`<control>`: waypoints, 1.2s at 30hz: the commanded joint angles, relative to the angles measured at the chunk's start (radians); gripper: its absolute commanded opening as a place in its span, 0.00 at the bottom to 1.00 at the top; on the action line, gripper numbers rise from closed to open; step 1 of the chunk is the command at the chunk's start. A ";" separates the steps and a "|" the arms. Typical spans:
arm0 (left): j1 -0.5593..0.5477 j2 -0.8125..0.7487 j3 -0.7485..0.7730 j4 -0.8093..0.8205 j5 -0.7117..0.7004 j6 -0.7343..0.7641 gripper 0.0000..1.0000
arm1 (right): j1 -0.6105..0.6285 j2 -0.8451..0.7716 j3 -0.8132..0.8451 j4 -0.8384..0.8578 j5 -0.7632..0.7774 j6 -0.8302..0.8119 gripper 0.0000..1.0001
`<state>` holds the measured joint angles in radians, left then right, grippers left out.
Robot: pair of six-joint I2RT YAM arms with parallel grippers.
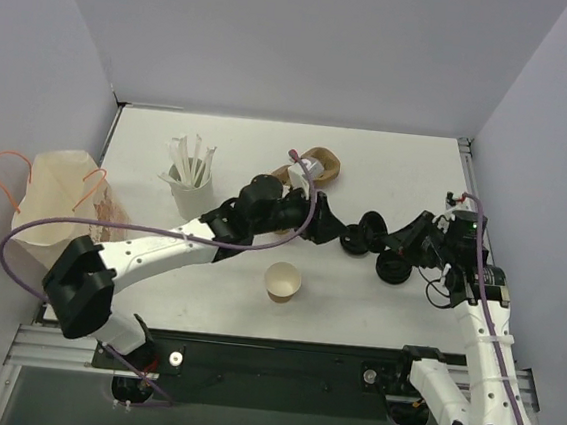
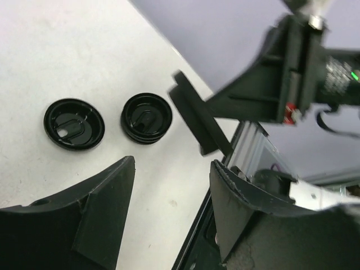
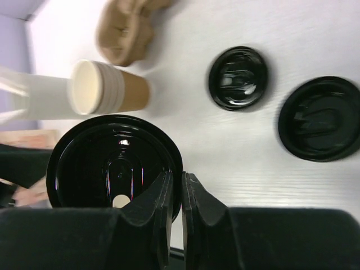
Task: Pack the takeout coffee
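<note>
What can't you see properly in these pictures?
- Cup stack: partly behind the left arm, top view.
- Held lid: near edge under the right gripper, right wrist view.
- Cup: outside both wrist views.
- Bag: inside can't be made out, top view.

Cup (image 1: 283,281) near mid-table, loose lids (image 1: 392,270) to its right, bag (image 1: 59,196) far left.
</note>
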<state>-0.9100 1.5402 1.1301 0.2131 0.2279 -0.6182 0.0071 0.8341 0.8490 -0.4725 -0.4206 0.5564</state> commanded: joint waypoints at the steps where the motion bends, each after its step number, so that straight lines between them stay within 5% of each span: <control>1: -0.016 -0.144 -0.145 0.155 0.125 0.121 0.68 | -0.004 -0.044 0.009 0.161 -0.237 0.224 0.11; 8: -0.030 -0.138 -0.164 0.311 0.218 0.167 0.69 | 0.007 -0.084 -0.054 0.354 -0.357 0.485 0.11; 36: -0.058 -0.146 -0.139 0.534 0.143 0.160 0.62 | 0.011 -0.147 -0.166 0.489 -0.524 0.637 0.11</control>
<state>-0.9581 1.4136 0.9562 0.6388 0.3698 -0.4595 0.0135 0.7025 0.6876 0.0044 -0.8654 1.0966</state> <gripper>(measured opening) 0.624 0.116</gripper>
